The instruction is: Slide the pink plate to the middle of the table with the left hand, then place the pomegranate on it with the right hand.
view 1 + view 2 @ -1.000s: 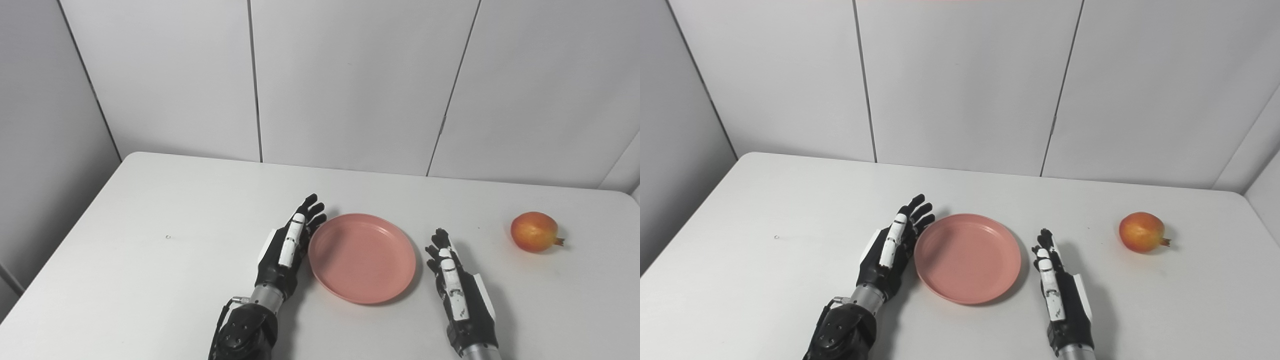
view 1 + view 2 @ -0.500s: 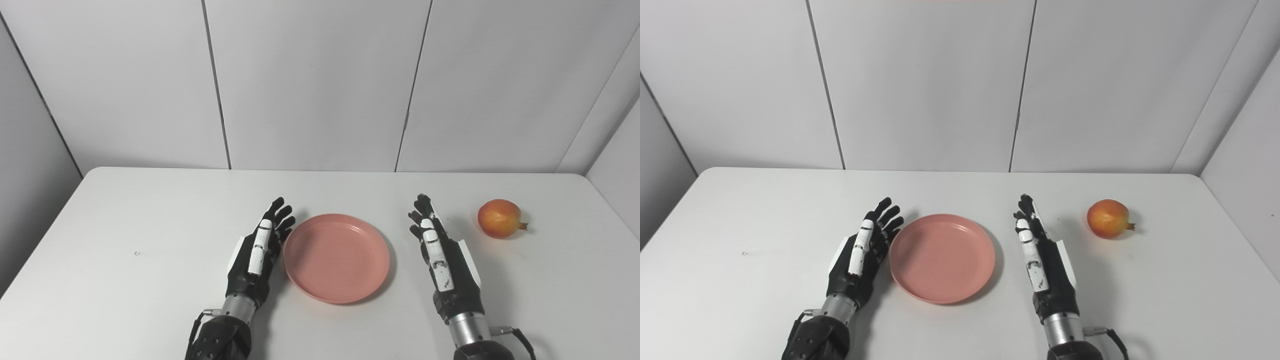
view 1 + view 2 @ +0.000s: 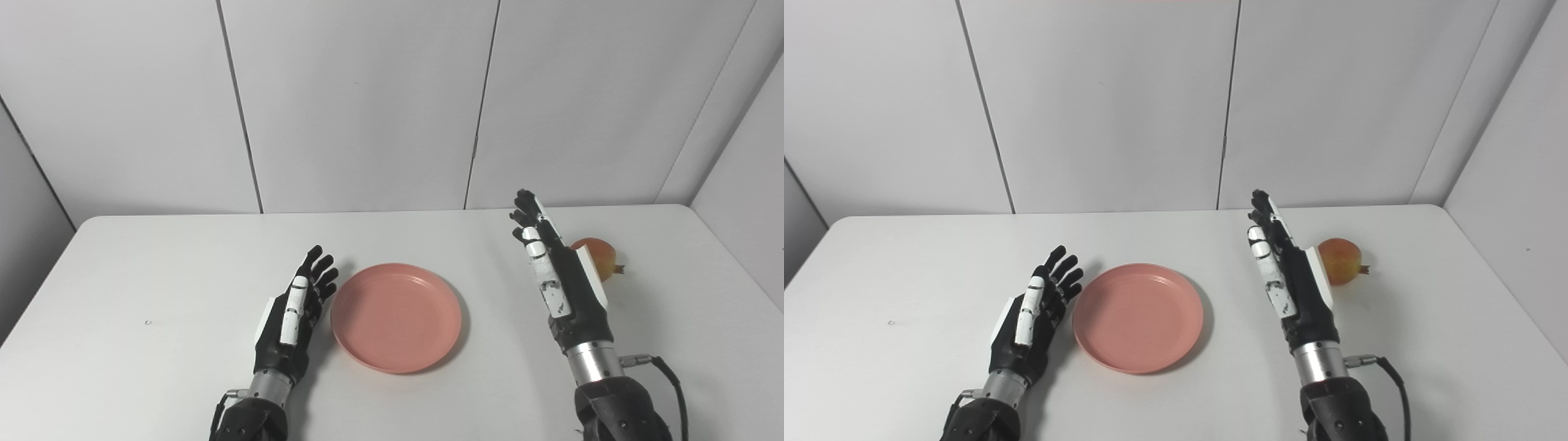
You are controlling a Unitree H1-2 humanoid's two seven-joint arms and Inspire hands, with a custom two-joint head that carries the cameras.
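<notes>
White panelled walls close in a matte white table point(image 3: 153, 380), and everything is placed here against the round pink plastic plate point(image 3: 396, 316) lying flat near the table's middle. Nearest the camera, just left of the plate, the black-and-white left hand point(image 3: 290, 321) rests edge-on, fingers straight and spread, holding nothing; whether it touches the rim I cannot tell. Right of the plate and well apart from it, the black-and-white right hand point(image 3: 1289, 272) is raised, fingers extended and loose, also empty. Beyond that hand, farther right and farther back than the plate, sits the round red-orange pomegranate point(image 3: 1340, 260), partly masked by the hand in the left eye view. Judging from this, the risk is the fruit rolling: a sideways brush from the open hand could push it towards the table's right edge, and a shallow grasp on its smooth skin could let it slip.
</notes>
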